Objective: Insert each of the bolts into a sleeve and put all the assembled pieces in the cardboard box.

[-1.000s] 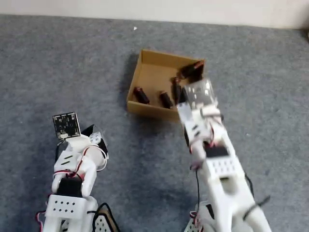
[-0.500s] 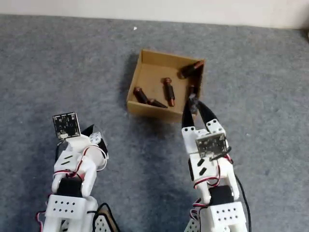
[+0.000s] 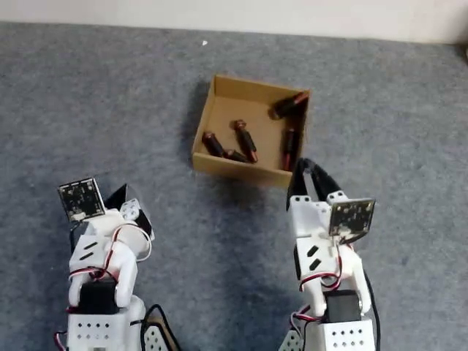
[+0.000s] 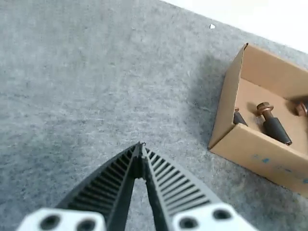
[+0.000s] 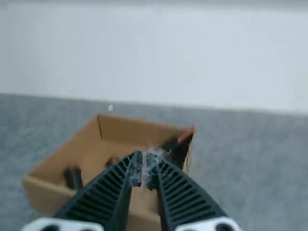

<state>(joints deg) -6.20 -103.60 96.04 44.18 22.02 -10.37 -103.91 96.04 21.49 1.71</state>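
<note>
Your right tool (image 3: 304, 164) drew back from the cardboard box (image 3: 241, 170), tips together; dark, copper-headed pieces (image 3: 245, 140) lay inside. Left tool (image 4: 141, 149) was together too.

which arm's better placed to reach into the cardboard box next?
Right, probably. The right gripper, shut, sits at the cardboard box's near right corner; the left gripper, also shut, is farther off over carpet.

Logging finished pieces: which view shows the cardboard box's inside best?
The high view: it looks down into the cardboard box, with its assembled pieces uncovered. The left wrist view catches one corner; in the right wrist view the right hand blocks the middle.
</note>
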